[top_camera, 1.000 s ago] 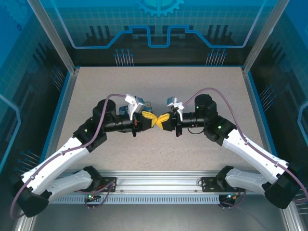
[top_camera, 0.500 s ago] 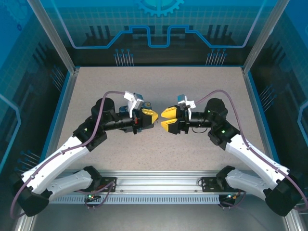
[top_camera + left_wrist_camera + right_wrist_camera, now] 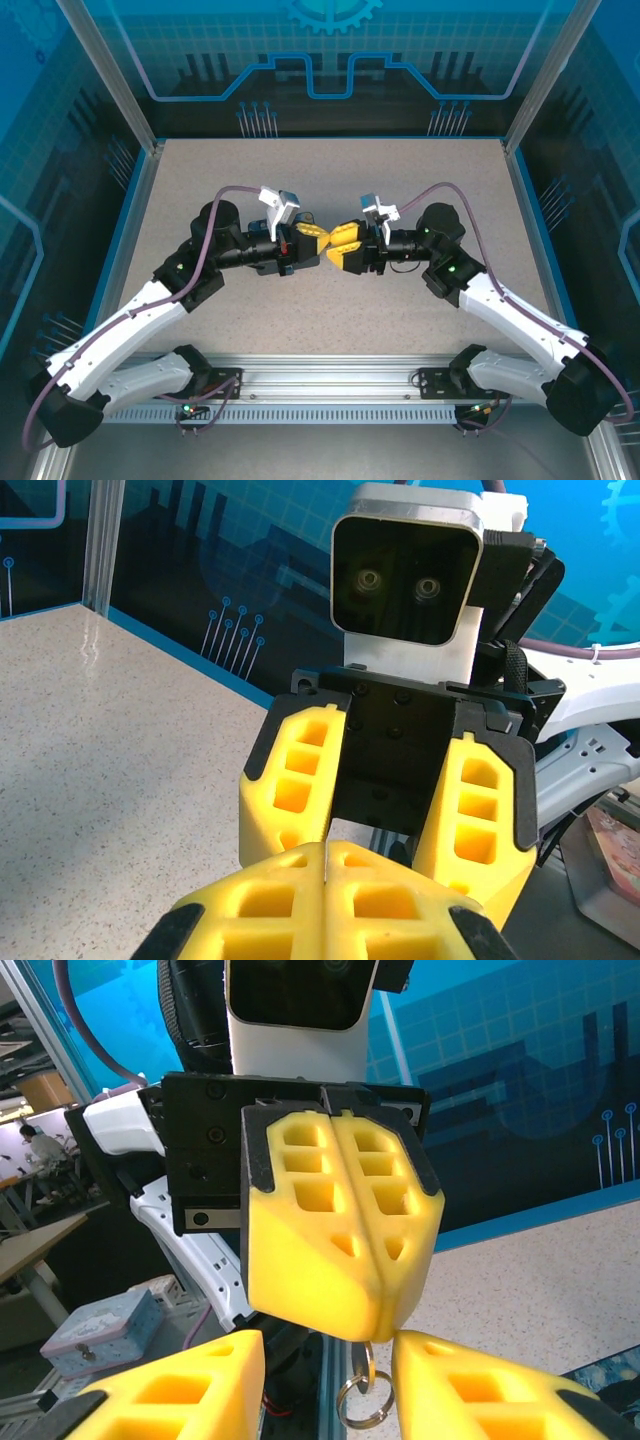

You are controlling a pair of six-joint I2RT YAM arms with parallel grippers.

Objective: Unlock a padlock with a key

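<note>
Steel and sliver-thin, the key (image 3: pixel 364 1360), likely light and slippery, hangs at lower centre from the clamped-shut left gripper (image 3: pixel 362 1326), between the part-open jaws of the right gripper (image 3: pixel 330 1352); best pinched across its flat faces.

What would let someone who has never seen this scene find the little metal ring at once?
In the right wrist view, start at the big yellow wedge in the middle, the shut left gripper. Just below its tip, between the spread yellow fingers of the right gripper, hangs a small silvery ring. It is the only thin, shiny metal loop among chunky yellow parts.
</note>
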